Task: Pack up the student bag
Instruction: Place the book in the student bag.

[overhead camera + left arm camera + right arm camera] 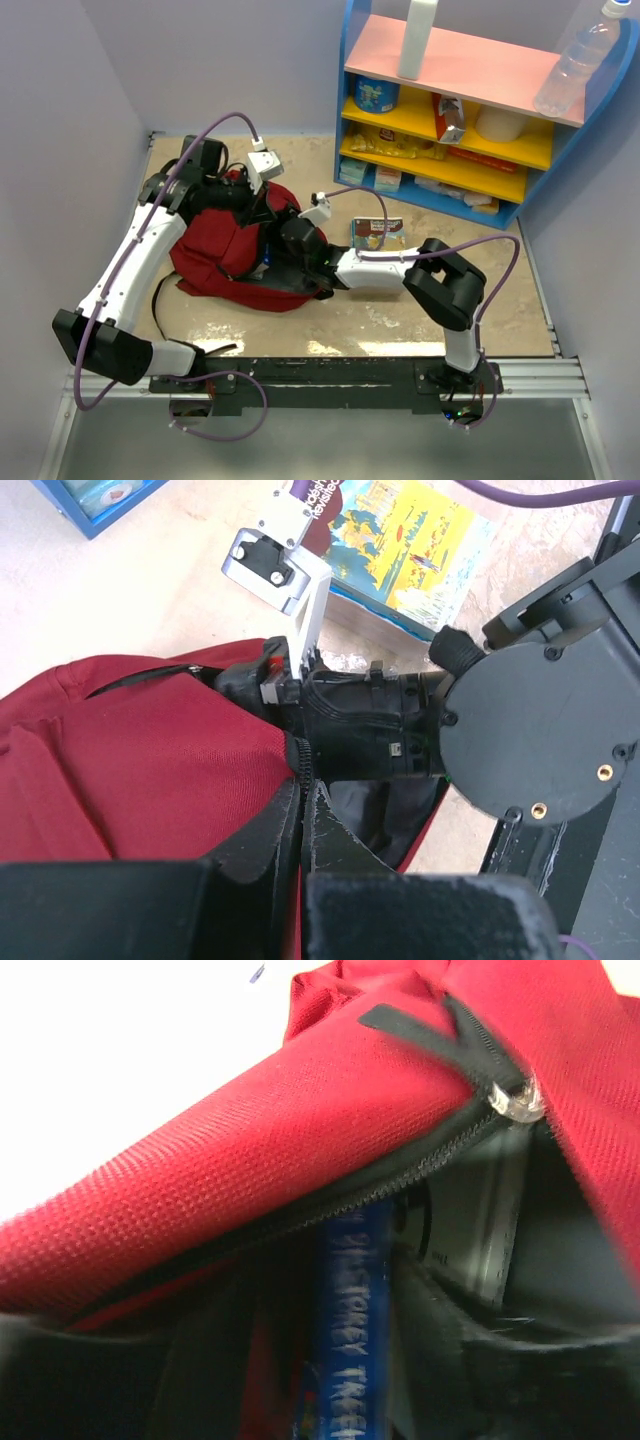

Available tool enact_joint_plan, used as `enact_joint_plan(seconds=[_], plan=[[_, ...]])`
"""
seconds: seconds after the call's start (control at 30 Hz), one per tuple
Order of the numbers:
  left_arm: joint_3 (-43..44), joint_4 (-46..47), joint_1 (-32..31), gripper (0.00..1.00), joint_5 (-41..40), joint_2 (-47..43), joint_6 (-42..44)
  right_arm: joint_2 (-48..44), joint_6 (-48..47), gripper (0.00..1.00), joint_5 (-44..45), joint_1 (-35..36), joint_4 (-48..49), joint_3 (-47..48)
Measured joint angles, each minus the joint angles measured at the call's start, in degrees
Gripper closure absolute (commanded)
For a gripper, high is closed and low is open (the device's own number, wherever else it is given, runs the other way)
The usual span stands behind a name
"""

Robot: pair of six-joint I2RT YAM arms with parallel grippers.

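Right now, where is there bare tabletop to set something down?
Bare: the strip between the student bag and the near rail; the corner right of the book, in front of the shelf. Crowded: the bag's mouth, where both arms meet.

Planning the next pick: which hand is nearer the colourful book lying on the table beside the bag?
Right. The right hand is in the student bag's mouth, which faces the book; the left hand grips the bag beyond it, farther off.
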Motion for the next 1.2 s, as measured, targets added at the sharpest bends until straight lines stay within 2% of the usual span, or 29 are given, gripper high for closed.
enact_joint_plan(seconds=[0.03, 0.07, 0.1, 0.3, 0.53, 0.63, 0.67, 0.73, 1.03, 1.2], plan=[[0.0, 0.0, 0.0, 1.0, -0.1, 0.0, 0.0, 0.4, 0.5, 0.26, 0.5, 0.1, -0.3, 0.9], [0.0, 0.0, 0.0, 1.0, -0.2, -0.1, 0.1, 0.5, 0.6, 0.08, 0.9, 0.0, -0.9, 1.5], [0.0, 0.0, 0.0, 1.0, -0.2, -0.1, 0.4, 0.4, 0.8, 0.01, 1.0, 0.0, -1.3, 1.6], [0.0, 0.3, 0.0, 1.0, -0.4, -0.1, 0.8, -2.9, 0.7, 0.04, 1.2, -0.1, -6.0, -1.5], [0.0, 0.4, 0.0, 1.0, -0.4, -0.1, 0.8, -9.6, -2.6, 0.25, 0.5, -0.1, -13.9, -2.9], [0.0, 0.4, 0.0, 1.0, -0.4, -0.1, 0.8, -9.8, -5.2, 0.66, 0.3, 0.3, -19.7, -1.4], [0.0, 0.4, 0.0, 1.0, -0.4, -0.1, 0.8, -9.8, -6.3, 0.9, 0.4, 0.6, -21.8, -0.9], [-0.2, 0.5, 0.0, 1.0, -0.3, -0.1, 0.8, -9.3, -8.6, 1.0, 0.8, 1.4, -25.6, 0.4], [-0.8, 0.6, 0.0, 1.0, 0.0, -0.1, 0.8, -4.7, -13.1, 1.0, 2.6, 3.8, -34.8, 2.4], [-0.8, 0.6, 0.0, 1.0, 0.1, -0.1, 0.8, -3.8, -13.5, 1.0, 2.9, 3.9, -35.3, 0.5]])
